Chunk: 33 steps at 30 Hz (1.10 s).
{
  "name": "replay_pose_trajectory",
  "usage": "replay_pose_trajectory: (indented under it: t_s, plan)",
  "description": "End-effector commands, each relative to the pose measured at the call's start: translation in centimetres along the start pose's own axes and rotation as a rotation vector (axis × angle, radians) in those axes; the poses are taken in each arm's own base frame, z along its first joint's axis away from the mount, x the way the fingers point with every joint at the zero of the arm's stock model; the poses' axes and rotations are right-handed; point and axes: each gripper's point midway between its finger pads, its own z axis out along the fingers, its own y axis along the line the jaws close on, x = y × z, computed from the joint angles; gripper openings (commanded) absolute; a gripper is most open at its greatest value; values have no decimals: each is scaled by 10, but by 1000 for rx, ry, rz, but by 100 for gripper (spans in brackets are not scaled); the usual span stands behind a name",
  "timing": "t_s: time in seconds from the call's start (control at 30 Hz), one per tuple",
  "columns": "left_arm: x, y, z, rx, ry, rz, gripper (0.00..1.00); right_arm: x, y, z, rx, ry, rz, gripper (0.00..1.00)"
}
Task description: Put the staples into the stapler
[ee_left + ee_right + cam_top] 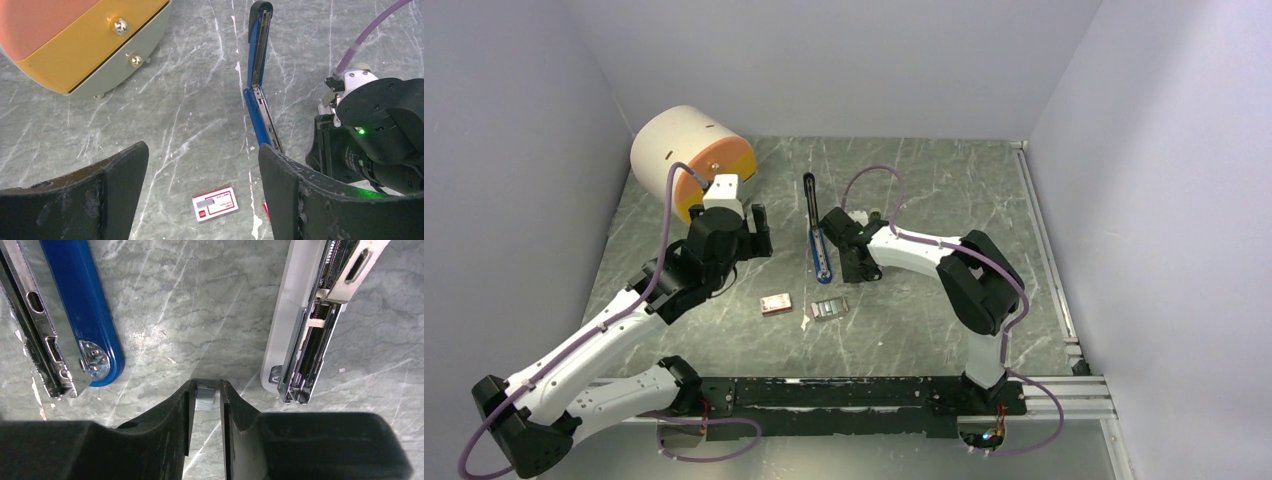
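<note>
The blue stapler point(822, 256) lies open in the middle of the table, its black arm point(809, 192) stretched toward the back. In the right wrist view its blue body point(82, 305) and metal channel point(35, 325) are at the left. My right gripper point(206, 385) is closing on a small silvery strip of staples point(205, 399), low over the table just right of the stapler point(854, 262). More staples point(828, 309) lie in front, next to the pink-red and white box point(775, 304). My left gripper point(202, 150) is open and empty above the box point(215, 203), left of the stapler point(260, 100).
A pale beige-grey bar with a metal channel point(300, 315) lies right of my right fingertips. A round cream and orange drawer unit point(692, 158) stands at the back left, close behind my left wrist. Grey walls close in the table on three sides.
</note>
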Motion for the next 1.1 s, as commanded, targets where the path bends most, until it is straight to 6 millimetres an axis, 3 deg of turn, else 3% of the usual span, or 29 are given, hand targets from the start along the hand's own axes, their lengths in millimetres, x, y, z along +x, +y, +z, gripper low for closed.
replay_pose_trajectory:
  t_s: [0.0, 0.67, 1.07]
  plan:
    - [1, 1, 0, 5, 3, 1, 85, 5, -5, 6, 23, 20, -7, 28]
    - [2, 2, -1, 2, 5, 3, 85, -1, 2, 1, -38, -6, -64, 20]
    - [-8, 15, -7, -53, -45, -40, 85, -66, 28, -39, -145, -245, -18, 20]
